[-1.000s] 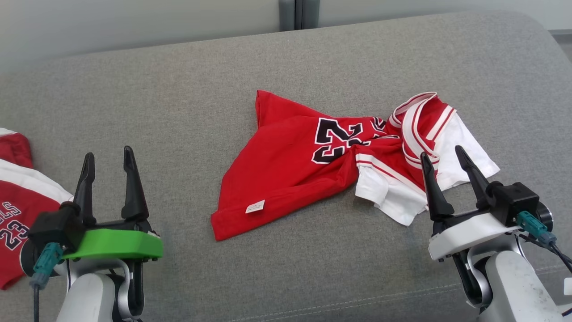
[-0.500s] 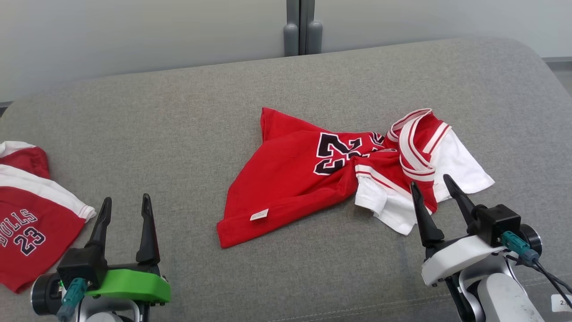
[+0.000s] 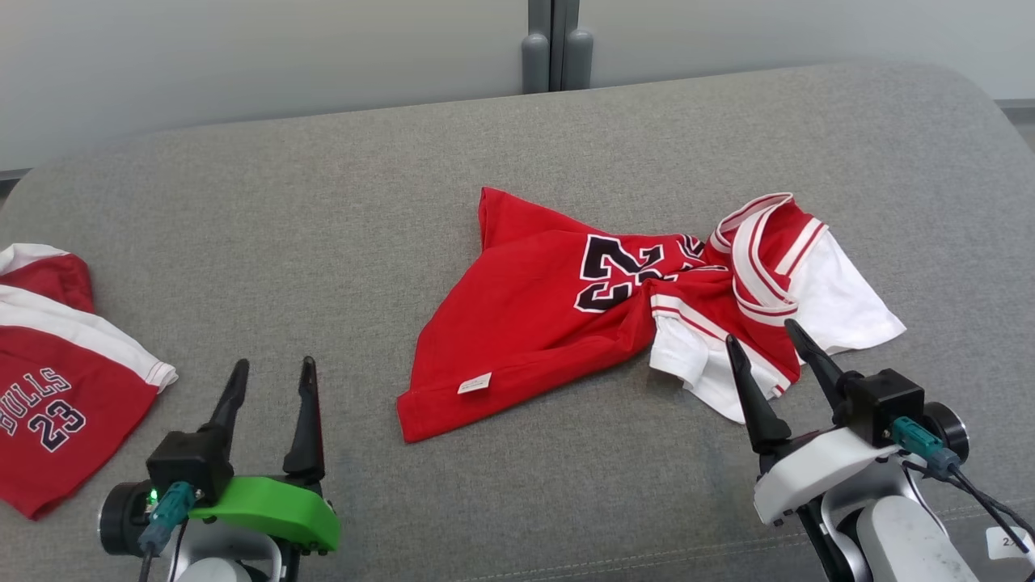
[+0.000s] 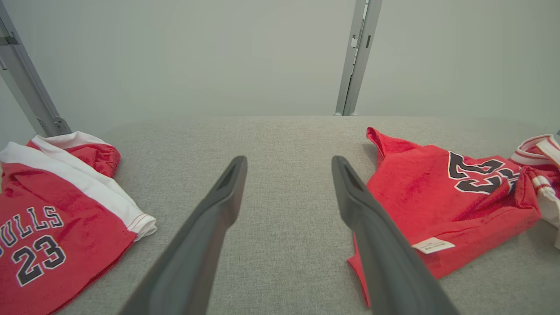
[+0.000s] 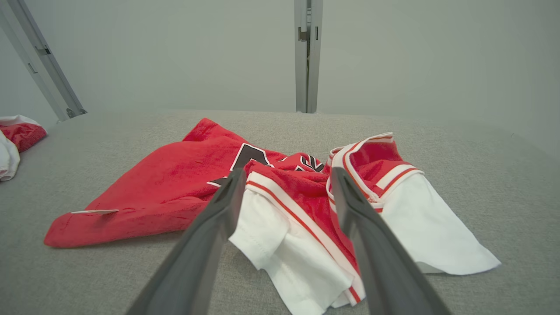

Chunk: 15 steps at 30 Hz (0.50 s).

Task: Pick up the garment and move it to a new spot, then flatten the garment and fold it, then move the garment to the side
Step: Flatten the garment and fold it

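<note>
A crumpled red jersey [image 3: 550, 323] with a black 23 and white sleeves lies in the middle of the grey fabric worktop [image 3: 283, 226]. My right pincer [image 3: 760, 333] stands open at the lower right, its tips showing against the near white sleeve; whether they touch it I cannot tell. My left pincer [image 3: 275, 364] is open at the lower left, over bare fabric. A second red jersey [image 3: 57, 388] lies at the left edge.

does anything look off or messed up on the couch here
The red jersey on the grey cushion is twisted around its number, white sleeves bunched at its right end, and a label shows at the hem, so that edge may be turned out.
</note>
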Tool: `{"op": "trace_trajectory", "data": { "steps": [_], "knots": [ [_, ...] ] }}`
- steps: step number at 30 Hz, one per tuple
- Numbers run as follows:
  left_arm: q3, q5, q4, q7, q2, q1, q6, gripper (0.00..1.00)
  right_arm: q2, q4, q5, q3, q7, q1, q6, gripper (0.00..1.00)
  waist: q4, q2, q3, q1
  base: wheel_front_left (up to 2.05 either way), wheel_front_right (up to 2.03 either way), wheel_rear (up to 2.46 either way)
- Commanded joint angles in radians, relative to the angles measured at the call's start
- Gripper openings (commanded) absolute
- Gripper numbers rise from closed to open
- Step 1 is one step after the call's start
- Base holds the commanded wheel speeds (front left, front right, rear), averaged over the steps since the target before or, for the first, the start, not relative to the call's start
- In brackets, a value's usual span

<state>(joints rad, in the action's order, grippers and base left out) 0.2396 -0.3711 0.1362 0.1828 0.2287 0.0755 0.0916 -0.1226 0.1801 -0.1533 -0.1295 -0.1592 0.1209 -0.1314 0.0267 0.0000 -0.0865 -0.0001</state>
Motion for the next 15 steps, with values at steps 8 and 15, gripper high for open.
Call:
{"op": "trace_trajectory", "data": {
  "steps": [8, 15],
  "knots": [
    [0.085, -0.062, 0.030, -0.195, -0.018, 0.033, -0.073, 1.00, -0.019, -0.001, -0.014, -0.074, 0.051, -0.078, 0.001, 1.00, 0.011, 0.0000, -0.037, 0.0001, 0.00, 0.00, 0.00],
    [0.115, -0.127, 0.027, -0.341, -0.021, 0.049, -0.108, 1.00, -0.032, 0.022, -0.007, -0.083, 0.073, -0.106, 0.001, 1.00, 0.028, 0.0000, -0.081, 0.0001, 0.00, 0.00, 0.00]
  ]
}}
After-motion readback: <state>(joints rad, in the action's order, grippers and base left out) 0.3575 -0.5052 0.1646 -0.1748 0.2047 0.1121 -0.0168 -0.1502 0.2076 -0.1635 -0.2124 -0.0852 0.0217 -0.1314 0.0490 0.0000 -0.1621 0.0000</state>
